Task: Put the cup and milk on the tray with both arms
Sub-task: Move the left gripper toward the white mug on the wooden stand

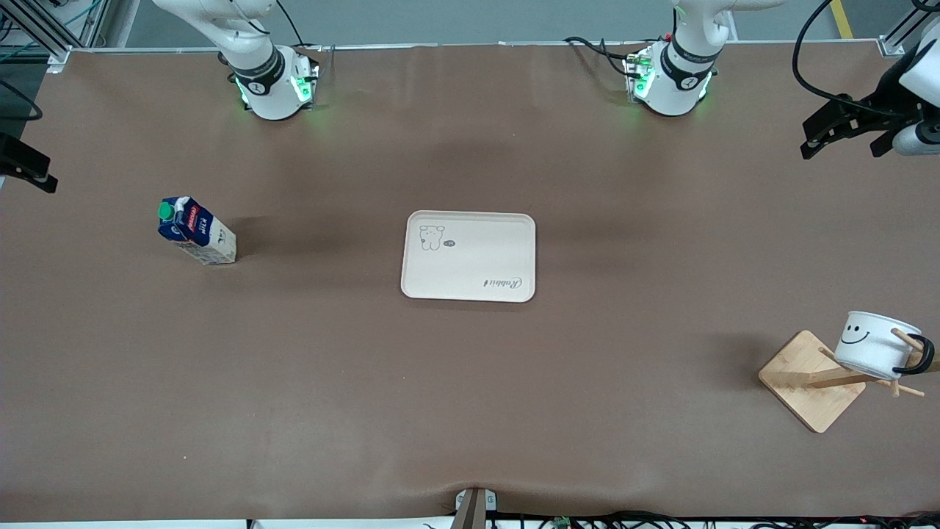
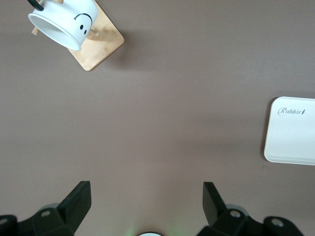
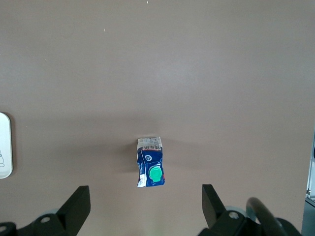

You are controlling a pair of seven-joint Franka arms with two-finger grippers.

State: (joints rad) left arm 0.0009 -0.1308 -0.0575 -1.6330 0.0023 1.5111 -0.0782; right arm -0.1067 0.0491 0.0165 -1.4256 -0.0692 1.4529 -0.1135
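Observation:
The cream tray (image 1: 468, 256) lies at the table's middle, bare; its edge also shows in the left wrist view (image 2: 293, 130) and the right wrist view (image 3: 4, 145). The milk (image 1: 197, 231) stands upright toward the right arm's end, and the right wrist view shows it from above (image 3: 150, 162). The cup (image 1: 874, 344) hangs tilted on a peg of a wooden rack toward the left arm's end, and it also shows in the left wrist view (image 2: 64, 24). My left gripper (image 2: 146, 191) is open and empty, high over that end (image 1: 841, 150). My right gripper (image 3: 145, 192) is open and empty, high above the milk, partly cut off in the front view (image 1: 29, 173).
The wooden rack's square base (image 1: 808, 382) sits near the table's front corner at the left arm's end, and it shows in the left wrist view too (image 2: 98, 44). Both arm bases (image 1: 272, 84) stand along the back edge. A small mount (image 1: 474, 507) sits at the near edge.

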